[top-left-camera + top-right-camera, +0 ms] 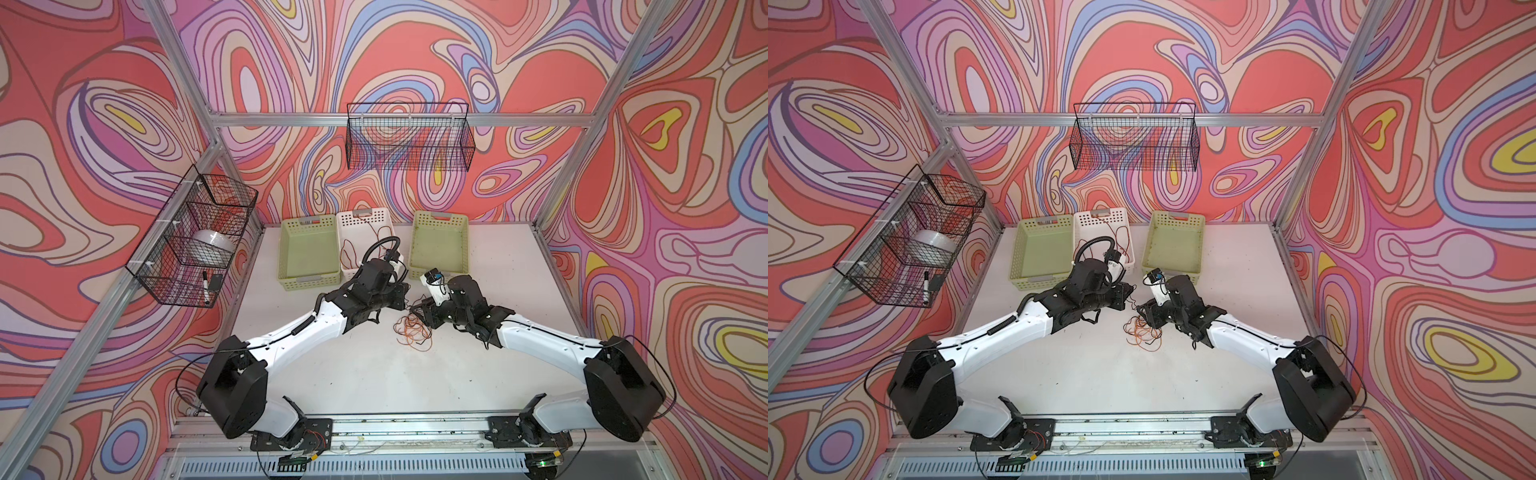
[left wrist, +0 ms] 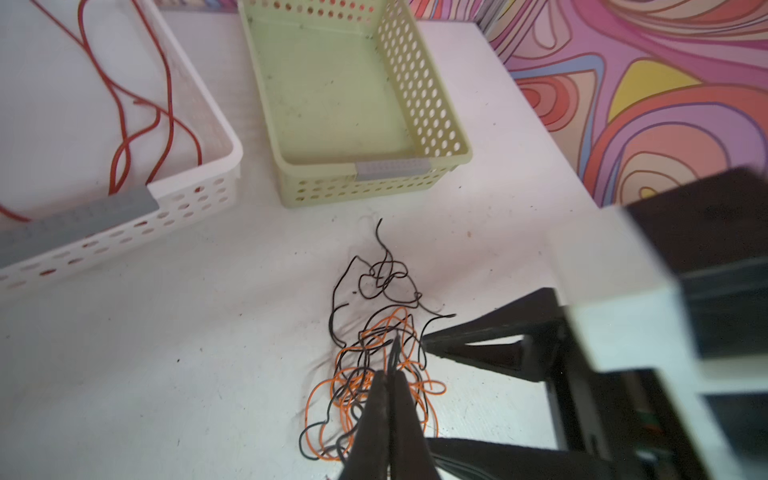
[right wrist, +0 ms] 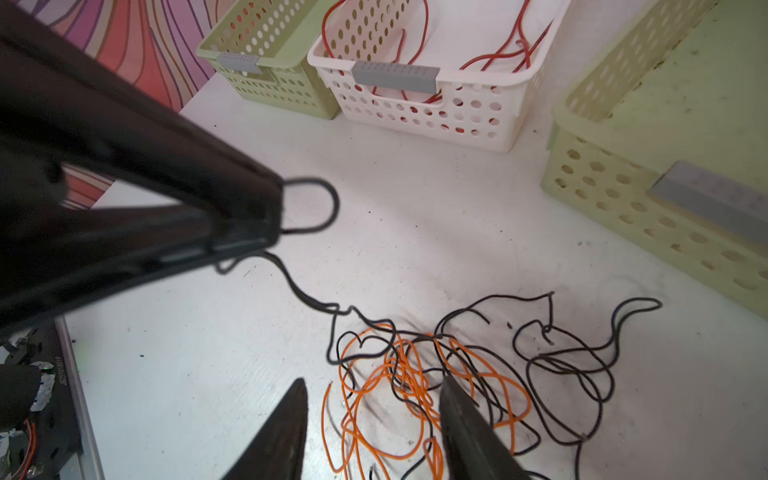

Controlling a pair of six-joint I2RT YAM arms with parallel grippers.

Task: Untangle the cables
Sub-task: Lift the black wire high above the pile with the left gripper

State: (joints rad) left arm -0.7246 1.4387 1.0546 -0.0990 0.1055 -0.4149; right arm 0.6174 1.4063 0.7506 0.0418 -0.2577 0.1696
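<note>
On the worktop [image 1: 374, 374], between the arms, you have the orange cable [image 3: 405, 370] and black cable [image 3: 336, 204] in one loose tangle, strands crossing through each other. Your left gripper [image 2: 392, 357]: fingers pressed together, pinching a black strand at the tips; a short loop pokes out past them, and the strand runs from there down into the heap. Your right gripper [image 3: 372, 386]: fingers apart, tips straddling the orange loops, nothing between them gripped. Those tips do not touch the worktop. The red cable [image 2: 170, 104] lies by itself inside the white basket [image 2: 232, 145] at the back, clear of the tangle.
</note>
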